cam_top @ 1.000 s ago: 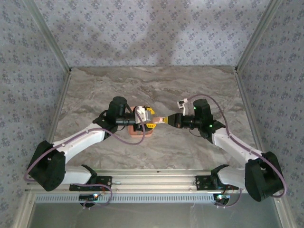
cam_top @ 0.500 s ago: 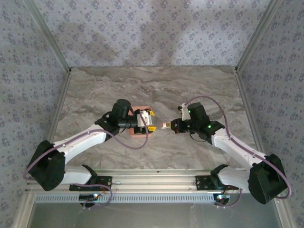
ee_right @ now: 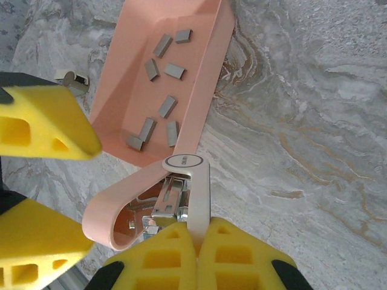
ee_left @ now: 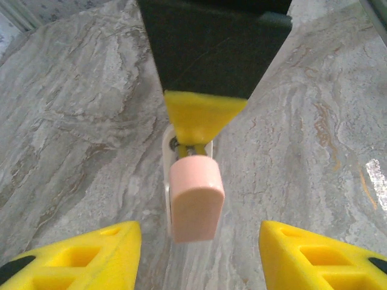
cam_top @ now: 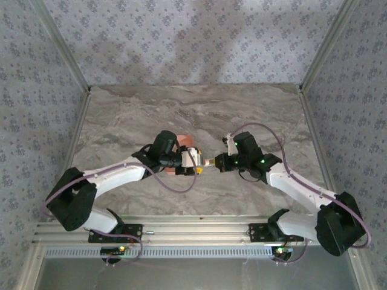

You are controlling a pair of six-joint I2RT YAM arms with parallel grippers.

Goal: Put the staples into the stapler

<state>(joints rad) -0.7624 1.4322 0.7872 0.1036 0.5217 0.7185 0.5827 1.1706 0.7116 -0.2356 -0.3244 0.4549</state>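
The right gripper is pressed shut on the rear of the stapler's white base and holds it above the table. The pink cover is swung open to one side, exposing the metal channel. The left gripper faces the stapler's front end with its fingers spread and nothing between them.

The staples lie loose and flat on the floor of the tray, just beyond the stapler.

Handling, as judged:
- Staple strips: very light, thin, slick metal, likely to snap if squeezed across a bend. Pinch one strip by its long edges (flat-lying pieces offer little to catch).
- Stapler: light, smooth plastic on a sprung hinge. Grip the base, not the cover.
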